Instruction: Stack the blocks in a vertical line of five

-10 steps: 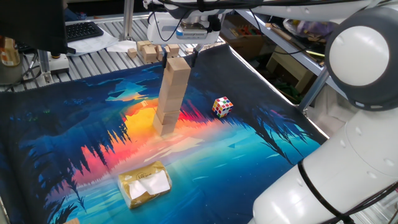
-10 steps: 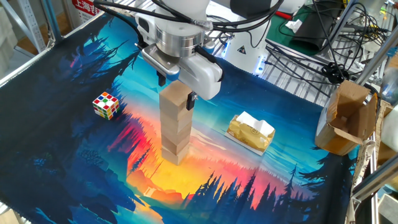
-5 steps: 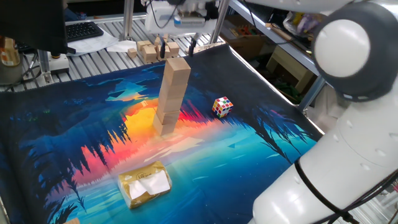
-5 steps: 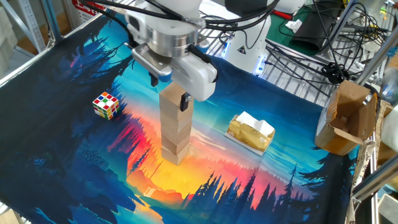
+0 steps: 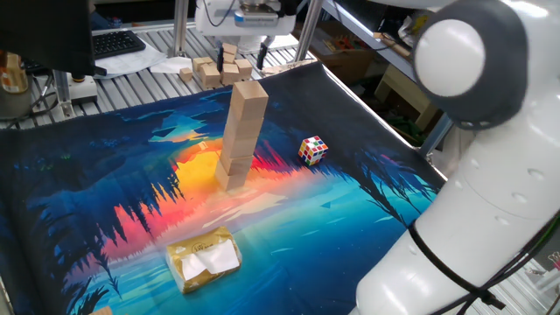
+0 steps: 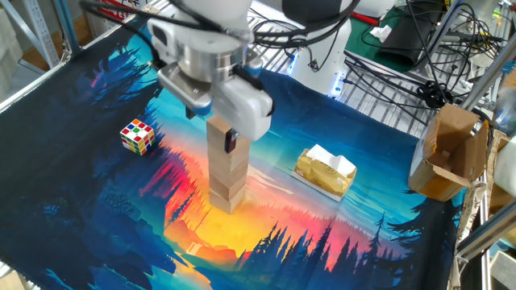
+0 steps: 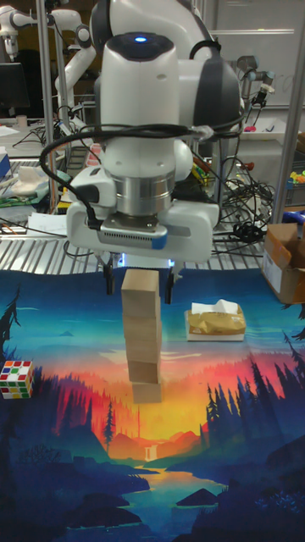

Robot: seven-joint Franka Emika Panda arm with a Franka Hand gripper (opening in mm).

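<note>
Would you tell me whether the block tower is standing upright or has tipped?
Upright: the tower stands as one vertical column on the mat, slightly uneven, with the open gripper above, not gripping it.

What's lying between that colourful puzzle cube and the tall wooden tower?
Nothing: only bare printed mat between the puzzle cube and the block tower, seen in one fixed view.

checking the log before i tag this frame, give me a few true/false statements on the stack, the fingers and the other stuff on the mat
1. The blocks stand in one upright column on the mat. True.
2. The fingers are clamped on the top block. False: they are open, one on each side of it, apart from it.
3. The puzzle cube sits on top of the column. False: it lies on the mat, apart from the column.
4. The wrapped packet lies on the mat, apart from the column. True.
</note>
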